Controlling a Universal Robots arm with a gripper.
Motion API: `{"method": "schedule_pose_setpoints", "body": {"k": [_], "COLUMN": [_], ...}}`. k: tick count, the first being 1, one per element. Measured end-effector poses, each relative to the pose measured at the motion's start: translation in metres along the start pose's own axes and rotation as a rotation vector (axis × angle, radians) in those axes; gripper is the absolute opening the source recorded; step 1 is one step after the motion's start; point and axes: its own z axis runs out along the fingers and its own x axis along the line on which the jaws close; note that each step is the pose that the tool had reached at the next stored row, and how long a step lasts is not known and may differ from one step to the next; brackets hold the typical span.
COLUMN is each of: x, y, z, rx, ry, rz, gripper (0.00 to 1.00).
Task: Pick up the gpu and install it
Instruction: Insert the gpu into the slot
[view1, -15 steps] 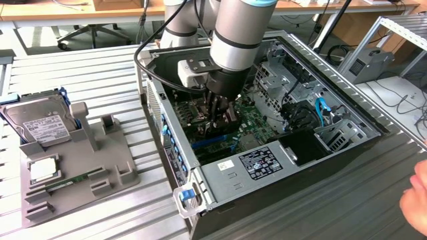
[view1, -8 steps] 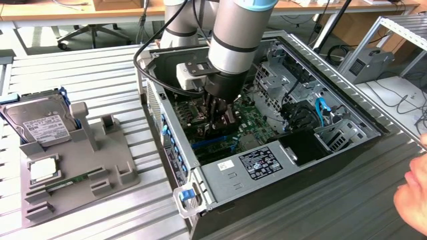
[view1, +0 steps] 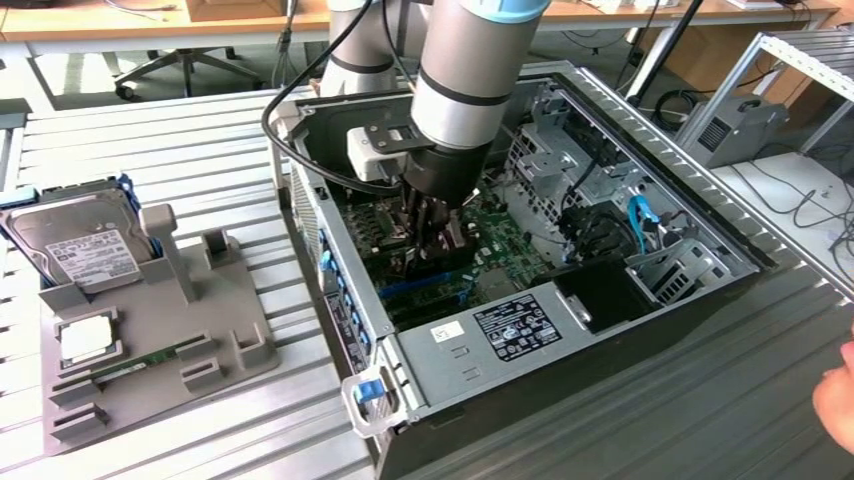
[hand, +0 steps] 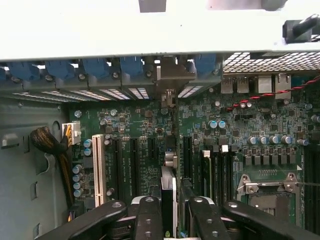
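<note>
Now your gripper (hand: 170, 212) is clamped on the gpu (hand: 170, 150), edge-on, its long axis running along the motherboard (hand: 240, 120) slots directly beneath.

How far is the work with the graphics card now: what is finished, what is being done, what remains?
Done: the slim black card with a silver bracket is picked up and carried into the open grey computer case. In hand: the pincer grips it edge-on above the green motherboard, bracket near the rear slot openings. Left: whether it is seated cannot be told, and the pincer has not let go.
</note>
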Motion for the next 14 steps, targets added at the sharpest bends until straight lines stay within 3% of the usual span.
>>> {"method": "schedule_pose_setpoints", "body": {"k": [14], "x": [-0.0038], "y": [-0.0005], "z": [0.0061], "rx": [0.0001], "ry": [0.0001], "rz": [-0.002], "gripper": [0.26]}}
